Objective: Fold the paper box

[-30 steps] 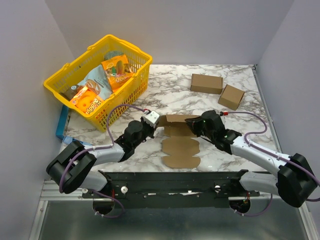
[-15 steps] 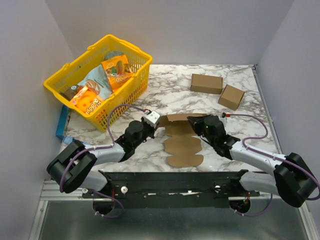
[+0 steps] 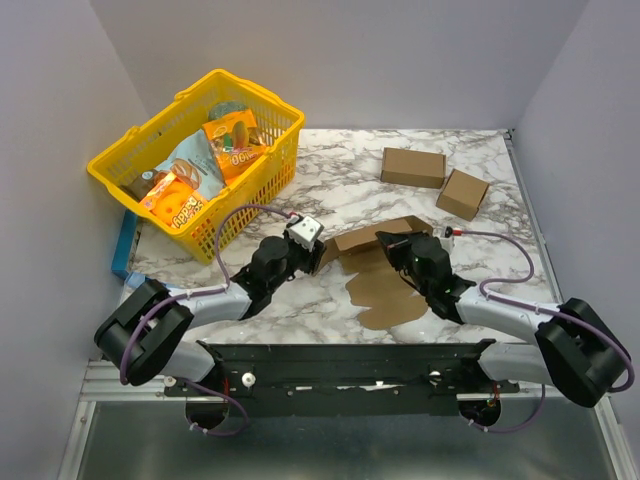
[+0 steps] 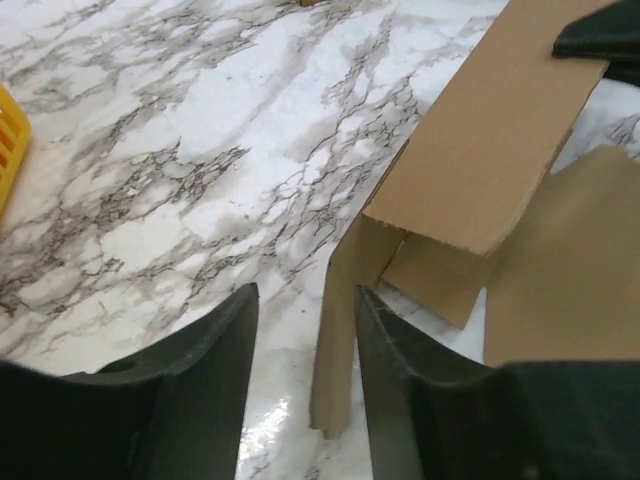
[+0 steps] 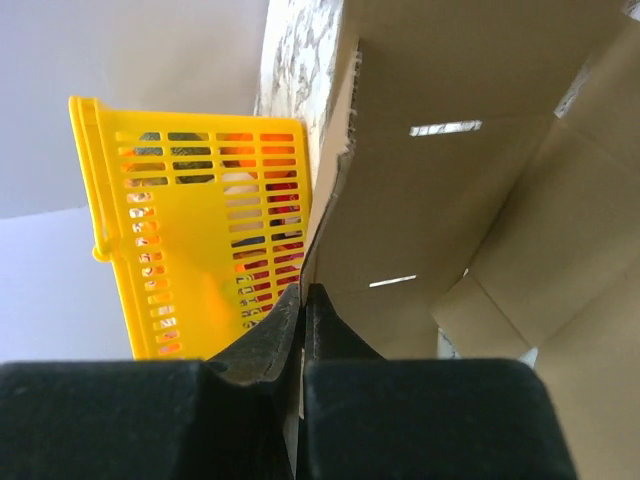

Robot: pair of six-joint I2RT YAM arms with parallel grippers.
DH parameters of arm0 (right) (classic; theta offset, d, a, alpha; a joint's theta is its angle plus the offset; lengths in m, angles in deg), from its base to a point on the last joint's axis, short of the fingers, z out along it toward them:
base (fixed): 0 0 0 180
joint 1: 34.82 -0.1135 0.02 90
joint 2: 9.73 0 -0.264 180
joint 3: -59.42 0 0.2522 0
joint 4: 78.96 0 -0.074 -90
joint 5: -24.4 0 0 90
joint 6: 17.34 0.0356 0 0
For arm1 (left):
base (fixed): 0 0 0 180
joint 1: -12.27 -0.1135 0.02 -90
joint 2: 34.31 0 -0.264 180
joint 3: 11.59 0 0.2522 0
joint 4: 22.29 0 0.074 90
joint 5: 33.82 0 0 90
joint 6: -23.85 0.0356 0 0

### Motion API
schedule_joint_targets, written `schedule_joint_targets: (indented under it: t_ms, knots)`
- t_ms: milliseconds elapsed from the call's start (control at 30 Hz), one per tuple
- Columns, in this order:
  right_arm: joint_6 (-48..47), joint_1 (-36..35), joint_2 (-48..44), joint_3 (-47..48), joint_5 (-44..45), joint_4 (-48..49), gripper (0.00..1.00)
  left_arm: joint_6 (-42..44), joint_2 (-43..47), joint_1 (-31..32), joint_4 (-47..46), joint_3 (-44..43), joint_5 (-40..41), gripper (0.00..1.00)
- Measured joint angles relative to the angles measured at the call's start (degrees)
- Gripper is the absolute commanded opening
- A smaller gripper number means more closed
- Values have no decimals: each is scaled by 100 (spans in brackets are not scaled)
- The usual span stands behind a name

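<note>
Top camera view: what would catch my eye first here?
The bright yellow basket of snack packets at the back left stands out first. At centre lies the brown paper box, half folded: the right gripper pinches its raised wall, while the left gripper stands open at a flap.

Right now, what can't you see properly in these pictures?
- Top view: names on the snack packets in the yellow basket too small; blue thing partly hidden by it.
- Left wrist view: paper box cut off by the right edge.
- Right wrist view: right claw hides the pinched box edge.
</note>
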Motion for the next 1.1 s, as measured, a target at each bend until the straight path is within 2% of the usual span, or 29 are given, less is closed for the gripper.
schedule_joint_targets:
  t_ms: [100,200,467,600,800,1100]
  knots:
    - [-44,0,90,-157,7,315,9,-66,2,-11,142,-138,-26,87]
    - [-74,0,146,-236,20,538,9,-131,92,-22,337,-245,-42,90]
    - [-175,0,203,-459,66,1025,8,-791,1069,-20,1163,-358,111,90]
    - [-227,0,205,-557,85,1150,9,-1440,1392,-17,1526,-619,238,83]
    - [-267,0,203,-634,92,1257,9,-2677,892,-2,2100,-1384,-98,83]
    - [-280,0,160,-715,103,1279,9,-3904,94,90,2426,-1633,-839,82]
